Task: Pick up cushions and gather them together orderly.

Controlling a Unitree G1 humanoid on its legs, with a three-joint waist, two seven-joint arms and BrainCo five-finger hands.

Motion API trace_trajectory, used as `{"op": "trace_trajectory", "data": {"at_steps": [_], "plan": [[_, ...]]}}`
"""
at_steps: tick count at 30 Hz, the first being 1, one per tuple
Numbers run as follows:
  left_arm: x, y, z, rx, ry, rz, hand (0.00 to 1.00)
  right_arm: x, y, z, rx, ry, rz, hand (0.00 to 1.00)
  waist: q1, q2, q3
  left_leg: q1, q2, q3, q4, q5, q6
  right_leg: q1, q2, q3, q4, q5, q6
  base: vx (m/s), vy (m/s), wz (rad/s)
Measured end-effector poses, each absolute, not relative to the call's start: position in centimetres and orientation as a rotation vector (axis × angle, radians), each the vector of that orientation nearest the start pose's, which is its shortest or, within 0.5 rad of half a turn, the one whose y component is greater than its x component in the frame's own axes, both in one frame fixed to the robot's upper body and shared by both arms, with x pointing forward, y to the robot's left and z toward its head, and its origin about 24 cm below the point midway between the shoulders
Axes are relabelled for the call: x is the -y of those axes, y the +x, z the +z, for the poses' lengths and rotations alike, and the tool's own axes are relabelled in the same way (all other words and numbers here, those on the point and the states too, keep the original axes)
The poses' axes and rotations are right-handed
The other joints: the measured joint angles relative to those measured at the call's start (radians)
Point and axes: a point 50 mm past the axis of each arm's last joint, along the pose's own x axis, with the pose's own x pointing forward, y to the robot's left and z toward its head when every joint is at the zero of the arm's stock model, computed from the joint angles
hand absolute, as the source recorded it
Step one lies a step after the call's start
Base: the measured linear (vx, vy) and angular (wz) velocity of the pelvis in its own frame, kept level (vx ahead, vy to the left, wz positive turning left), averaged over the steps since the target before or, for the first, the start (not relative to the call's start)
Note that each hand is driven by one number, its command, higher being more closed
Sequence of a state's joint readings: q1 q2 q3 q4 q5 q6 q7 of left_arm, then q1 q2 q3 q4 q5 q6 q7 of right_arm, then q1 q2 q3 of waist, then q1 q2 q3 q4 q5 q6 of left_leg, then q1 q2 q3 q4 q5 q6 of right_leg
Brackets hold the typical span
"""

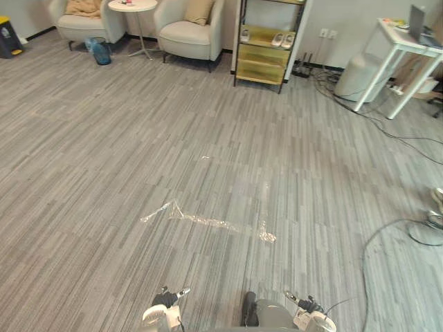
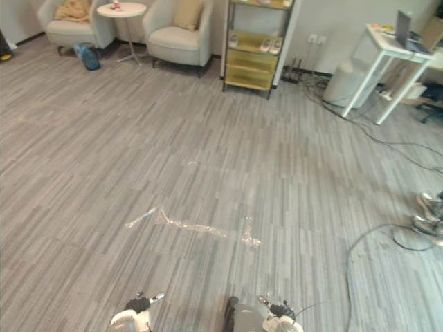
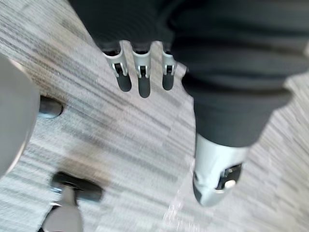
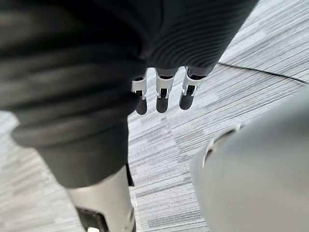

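While standing well back from the seating, carries nothing in the left hand (image 3: pixel 139 77) or the right hand (image 4: pixel 161 94); holds the fingers (image 3: pixel 123 79) of both spread open over the bare floor (image 1: pixel 104 138). Sees a tan blanket (image 1: pixel 84 7) slumped on the left armchair (image 1: pixel 79 29) and a cushion (image 1: pixel 199 10) propped against the back of the right armchair (image 1: pixel 183 38), probably left there as seat padding. Has wide open room ahead, crossed by a strip of clear tape (image 1: pixel 208 221). Should mind the small round worktop (image 1: pixel 133 5) between the armchairs, the shelf unit (image 1: pixel 263 55) close beside the right one, and the cables (image 1: pixel 387 131) trailing off to the right.
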State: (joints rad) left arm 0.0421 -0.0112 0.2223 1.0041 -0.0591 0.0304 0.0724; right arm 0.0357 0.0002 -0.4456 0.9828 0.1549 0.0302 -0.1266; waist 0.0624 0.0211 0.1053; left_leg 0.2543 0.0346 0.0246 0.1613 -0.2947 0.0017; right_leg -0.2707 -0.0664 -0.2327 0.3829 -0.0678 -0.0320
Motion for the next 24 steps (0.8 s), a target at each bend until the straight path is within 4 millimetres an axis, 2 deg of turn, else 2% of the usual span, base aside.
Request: {"op": "trace_trajectory", "data": {"at_steps": [2, 3, 4, 6, 7, 8, 9, 11, 12, 13, 14, 16, 17, 18, 19, 20, 21, 22, 23, 24], "plan": [[-17.7, 11.1, -15.9, -1.075, -0.16, 0.316, 0.0, 21.4, 10.4, -15.6, -1.037, 0.304, -0.618, 0.0, -0.001, 0.02, -0.002, -0.067, 0.017, -0.043, 0.198, -0.005, -0.01, 0.05, 0.012, -0.018, -0.011, -0.06, -0.005, 0.46, -0.205, 0.26], [-17.7, 11.1, -15.8, -1.072, -0.177, 0.325, 0.0, 21.6, 10.3, -15.6, -1.037, 0.296, -0.619, 0.0, -0.003, 0.031, -0.003, -0.178, 0.035, -0.06, 0.462, 0.029, -0.075, 0.102, 0.033, -0.032, -0.033, -0.097, -0.012, 0.45, -0.188, 0.31], [-17.7, 11.2, -15.8, -1.066, -0.178, 0.323, 0.0, 21.6, 10.3, -15.5, -1.037, 0.289, -0.616, 0.0, 0.002, 0.031, 0.002, -0.245, 0.056, -0.062, 0.621, 0.08, -0.115, 0.143, 0.048, -0.035, -0.047, -0.113, -0.022, 0.55, -0.185, 0.18], [-18.2, 11.5, -15.6, -1.05, -0.169, 0.324, 0.0, 21.1, 10.4, -15.6, -1.046, 0.279, -0.587, 0.0, 0.03, 0.024, 0.007, -0.357, 0.094, -0.029, 0.825, 0.066, -0.09, 0.238, 0.067, -0.032, -0.075, -0.151, -0.04, 0.45, -0.097, -0.17], [-18.4, 11.7, -15.5, -1.038, -0.158, 0.319, 0.0, 20.7, 10.5, -15.7, -1.048, 0.28, -0.576, 0.0, 0.038, 0.015, 0.007, -0.401, 0.097, -0.012, 0.832, 0.049, -0.077, 0.274, 0.066, -0.029, -0.095, -0.16, -0.04, 0.4, -0.076, -0.16], [-18.3, 11.8, -15.4, -1.035, -0.153, 0.311, 0.0, 20.6, 10.5, -15.7, -1.049, 0.284, -0.572, 0.0, 0.042, 0.009, 0.006, -0.437, 0.099, 0.008, 0.813, 0.035, -0.065, 0.304, 0.064, -0.026, -0.115, -0.16, -0.035, 0.38, -0.046, -0.25], [-18.4, 12.1, -15.3, -1.02, -0.152, 0.311, 0.0, 20.5, 10.7, -15.7, -1.052, 0.291, -0.576, 0.0, 0.053, -0.001, 0.008, -0.476, 0.09, 0.063, 0.688, 0.004, -0.05, 0.351, 0.049, -0.013, -0.155, -0.16, -0.033, 0.44, -0.012, -0.28], [-18.3, 12.2, -15.2, -1.014, -0.139, 0.297, 0.0, 20.5, 11.1, -15.6, -1.045, 0.297, -0.576, 0.0, 0.055, -0.003, 0.01, -0.501, 0.06, 0.085, 0.488, 0.008, -0.047, 0.396, 0.03, -0.003, -0.194, -0.161, -0.02, 0.35, 0.053, -0.27], [-18.3, 12.3, -15.2, -1.013, -0.139, 0.295, 0.0, 20.6, 11.3, -15.5, -1.04, 0.296, -0.575, 0.0, 0.056, -0.002, 0.009, -0.513, 0.037, 0.077, 0.334, 0.039, -0.047, 0.425, 0.022, 0.009, -0.23, -0.166, 0.001, 0.33, 0.115, -0.25], [-18.2, 12.3, -15.2, -1.013, -0.14, 0.293, 0.0, 20.7, 11.4, -15.5, -1.037, 0.294, -0.575, 0.0, 0.056, 0.001, 0.007, -0.515, 0.024, 0.067, 0.195, 0.105, -0.057, 0.447, 0.02, 0.019, -0.257, -0.172, 0.017, 0.52, 0.231, -0.44], [-18.3, 12.3, -15.2, -1.011, -0.137, 0.293, 0.0, 20.7, 11.1, -15.6, -1.044, 0.292, -0.578, 0.0, 0.073, -0.008, 0.0, -0.509, 0.006, 0.053, 0.157, 0.228, -0.05, 0.466, 0.014, 0.052, -0.277, -0.18, 0.034, 0.44, 0.203, -0.41], [-18.9, 12.6, -15.0, -1.001, -0.102, 0.282, 0.0, 19.9, 11.1, -15.7, -1.06, 0.306, -0.561, 0.0, 0.073, -0.041, -0.022, -0.512, -0.028, 0.065, 0.165, 0.195, -0.001, 0.464, -0.02, 0.094, -0.267, -0.182, 0.043, 0.54, 0.21, -0.22], [-19.1, 12.8, -15.0, -1.002, -0.096, 0.282, 0.0, 19.6, 11.0, -15.8, -1.066, 0.311, -0.556, 0.0, 0.076, -0.055, -0.016, -0.493, -0.032, 0.097, 0.192, 0.175, 0.015, 0.46, -0.04, 0.133, -0.217, -0.176, 0.054, 0.59, 0.226, -0.16], [-19.1, 12.7, -15.0, -1.006, -0.094, 0.281, 0.0, 19.5, 10.9, -15.8, -1.069, 0.313, -0.554, 0.0, 0.081, -0.058, -0.016, -0.48, -0.033, 0.105, 0.201, 0.162, 0.023, 0.453, -0.045, 0.152, -0.179, -0.176, 0.055, 0.45, 0.208, -0.3], [-19.1, 12.6, -15.1, -1.013, -0.093, 0.278, 0.0, 19.4, 10.5, -15.9, -1.076, 0.311, -0.55, 0.0, 0.085, -0.058, -0.017, -0.444, -0.038, 0.112, 0.207, 0.145, 0.039, 0.41, -0.053, 0.176, -0.035, -0.164, 0.08, 0.42, 0.199, -0.26], [-18.9, 12.6, -15.1, -1.017, -0.088, 0.266, 0.0, 19.3, 10.7, -15.9, -1.072, 0.295, -0.529, 0.0, 0.083, -0.055, -0.014, -0.391, -0.043, 0.111, 0.189, 0.136, 0.052, 0.322, -0.063, 0.196, 0.19, -0.111, 0.153, 0.4, 0.187, -0.22], [-18.8, 12.8, -15.1, -1.016, -0.087, 0.258, 0.0, 19.2, 10.7, -15.8, -1.073, 0.281, -0.514, 0.0, 0.082, -0.05, -0.009, -0.35, -0.044, 0.106, 0.166, 0.119, 0.052, 0.257, -0.071, 0.21, 0.338, -0.062, 0.19, 0.4, 0.154, -0.09], [-18.6, 12.9, -15.1, -1.017, -0.082, 0.247, 0.0, 19.1, 10.6, -15.9, -1.08, 0.269, -0.503, 0.0, 0.081, -0.044, 0.001, -0.277, -0.05, 0.099, 0.129, 0.089, 0.048, 0.176, -0.083, 0.208, 0.538, -0.056, 0.189, 0.36, 0.115, 0.03], [-18.7, 12.6, -15.2, -1.029, -0.08, 0.25, 0.0, 19.2, 10.6, -15.8, -1.07, 0.266, -0.505, 0.0, 0.071, -0.043, 0.002, -0.218, -0.058, 0.097, 0.1, 0.085, 0.054, 0.114, -0.098, 0.19, 0.629, -0.078, 0.169, 0.35, 0.09, 0.18], [-18.6, 12.5, -15.3, -1.035, -0.081, 0.249, 0.0, 19.4, 10.7, -15.7, -1.061, 0.259, -0.505, 0.0, 0.059, -0.04, 0.002, -0.186, -0.057, 0.089, 0.077, 0.081, 0.057, 0.095, -0.103, 0.164, 0.631, -0.094, 0.157, 0.28, 0.051, 0.4]]}}
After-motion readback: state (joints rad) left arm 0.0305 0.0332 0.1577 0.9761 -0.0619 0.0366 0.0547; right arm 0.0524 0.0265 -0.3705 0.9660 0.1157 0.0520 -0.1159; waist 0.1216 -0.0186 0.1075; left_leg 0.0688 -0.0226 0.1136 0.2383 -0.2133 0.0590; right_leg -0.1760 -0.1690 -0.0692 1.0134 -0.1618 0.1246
